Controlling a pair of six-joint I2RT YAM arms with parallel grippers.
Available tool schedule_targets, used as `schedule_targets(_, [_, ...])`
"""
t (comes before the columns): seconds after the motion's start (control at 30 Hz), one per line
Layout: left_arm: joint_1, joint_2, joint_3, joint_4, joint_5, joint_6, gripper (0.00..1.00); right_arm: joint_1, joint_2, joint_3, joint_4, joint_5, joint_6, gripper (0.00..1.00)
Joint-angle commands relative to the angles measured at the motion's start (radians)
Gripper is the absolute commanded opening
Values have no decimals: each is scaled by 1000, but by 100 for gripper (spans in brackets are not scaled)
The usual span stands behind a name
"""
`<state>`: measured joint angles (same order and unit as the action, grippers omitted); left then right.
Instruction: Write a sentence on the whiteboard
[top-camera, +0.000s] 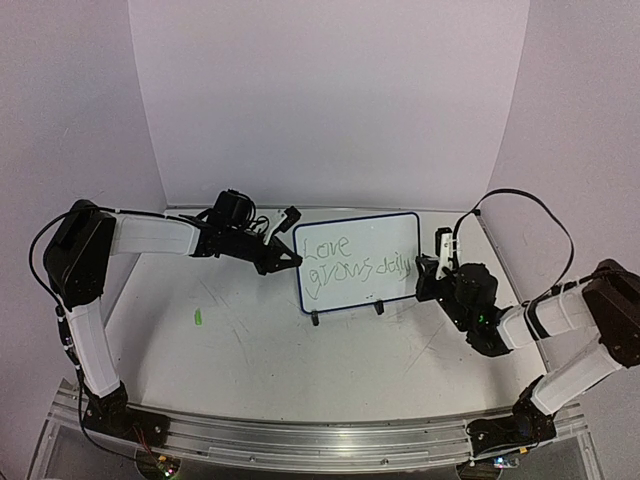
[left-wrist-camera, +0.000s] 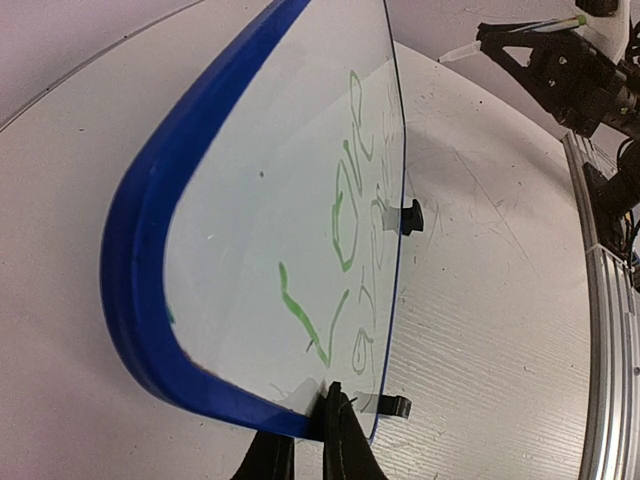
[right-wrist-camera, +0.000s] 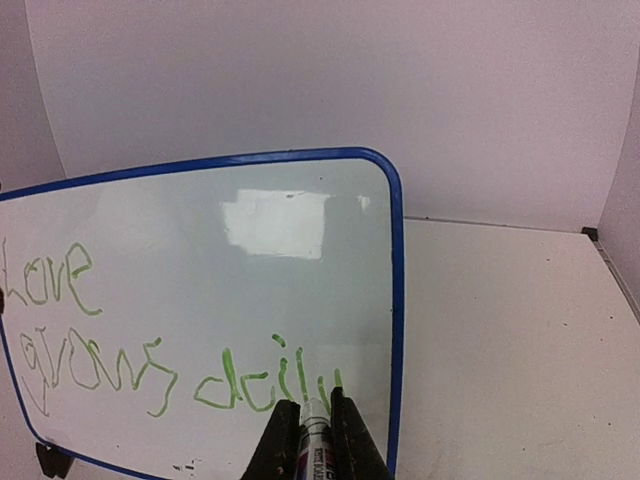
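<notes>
From above, the small glossy white whiteboard with a dark blue rim (top-camera: 385, 232) stands on its 2 black feet toward the back of the scuffed white surface (top-camera: 250, 345), between the 2 arms. The thin green handwritten sentence (top-camera: 345, 262) runs over 2 lines, "Love" above "grows daily". The left arm's fingers (top-camera: 286, 258) meet the board's left edge. The right arm's fingers (top-camera: 430, 283) carry a white marker (top-camera: 443, 247) at the right end of line 2. In the left wrist view the board is seen edge-on, and those fingers are pinched shut on its blue rim, steadying it. In the right wrist view the fingers are clamped tight on the marker, whose tip rests on the board at the last letter, so I can't tell whether the "y" is whole. I'd say the writing is all but done, with perhaps that final stroke left and then lifting the pen away.
</notes>
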<state>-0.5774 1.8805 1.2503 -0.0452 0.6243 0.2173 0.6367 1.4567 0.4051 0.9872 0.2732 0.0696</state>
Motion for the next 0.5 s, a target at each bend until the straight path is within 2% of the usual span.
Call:
schedule_targets(0.0, [7,53,-43,-177,-204,138,0,-28,39,-18,-17,17,44,0])
schedule_targets(0.47, [7,49,-43,-177,-203,139,0,-80,131,-38,165,-103,62,0])
